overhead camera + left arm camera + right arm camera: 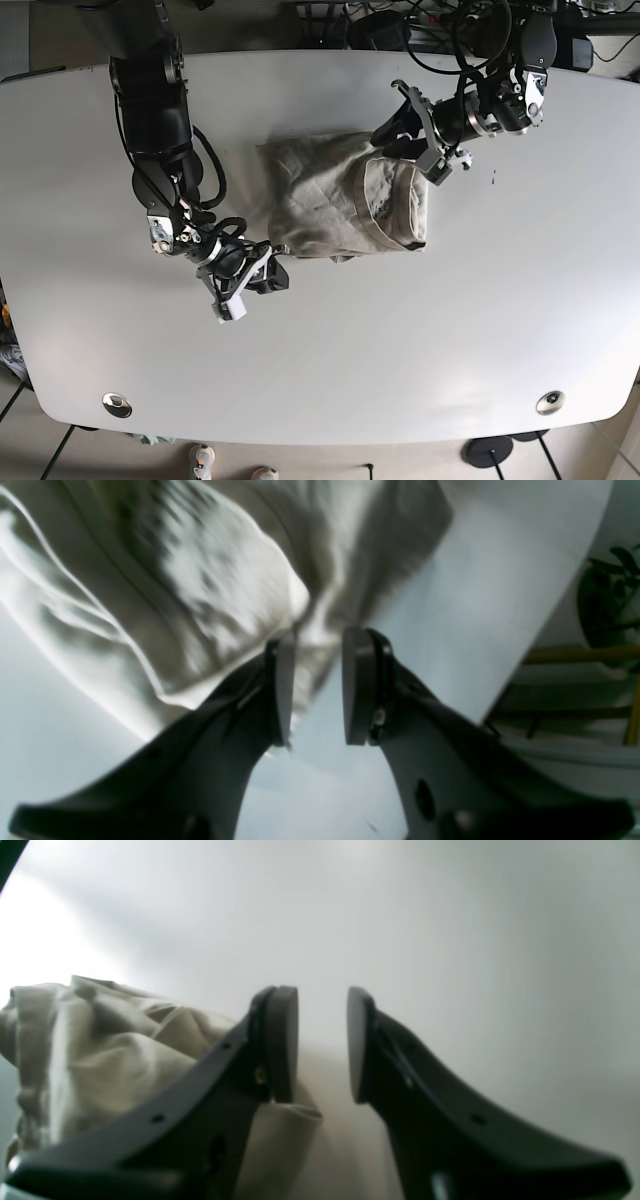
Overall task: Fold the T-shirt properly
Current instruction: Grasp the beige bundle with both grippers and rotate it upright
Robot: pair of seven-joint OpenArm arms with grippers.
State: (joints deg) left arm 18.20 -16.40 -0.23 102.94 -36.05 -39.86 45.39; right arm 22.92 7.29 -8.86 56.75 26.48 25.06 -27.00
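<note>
The beige T-shirt [340,195] lies partly folded in the middle of the white table [450,330], with its right side turned over. My left gripper [400,137] hovers at the shirt's upper right edge. In the left wrist view it [317,687] is open, with the blurred shirt [210,580] just past its fingertips. My right gripper [264,271] sits at the shirt's lower left corner. In the right wrist view it [322,1045] is open and empty, with bunched fabric [100,1055] beside its left finger.
Cables [400,20] crowd the table's back edge. Two round metal fittings [117,404] [549,402] sit near the front corners. The left wrist view shows a plant [607,595] and a wooden shelf [580,655] beyond the table edge.
</note>
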